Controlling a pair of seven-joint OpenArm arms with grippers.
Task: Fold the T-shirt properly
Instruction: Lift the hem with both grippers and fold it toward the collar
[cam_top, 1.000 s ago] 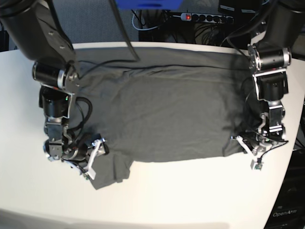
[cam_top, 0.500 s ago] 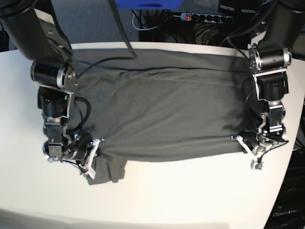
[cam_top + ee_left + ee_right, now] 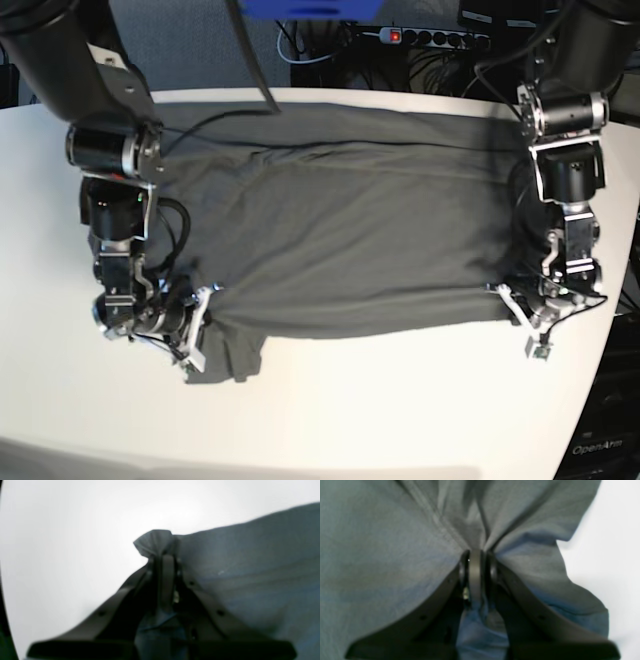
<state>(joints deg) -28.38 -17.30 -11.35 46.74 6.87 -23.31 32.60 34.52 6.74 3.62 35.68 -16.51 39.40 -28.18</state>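
Your T-shirt [image 3: 350, 240] lies spread on the white table [image 3: 380, 420]; left gripper [image 3: 515, 300] and right gripper [image 3: 200, 325] each pinch its near edge. Power strip [image 3: 425, 37] behind.

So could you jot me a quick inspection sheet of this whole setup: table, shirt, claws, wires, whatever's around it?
Surface: white table, rounded edges, bare in front of the cloth.
Job's things: dark olive-grey T-shirt spread flat across the table, one sleeve bunched at its near corner.
Clutter: nothing seen.
Grippers: right gripper shut on the T-shirt near the sleeve seam; left gripper shut on the T-shirt's corner at the hem.
Cables: black cable hanging down over the shirt's far edge; thin black cable loops on the right arm.
Surroundings: power strip with a red switch and tangled leads behind the table; dark cabinet marked OpenArm at the side.
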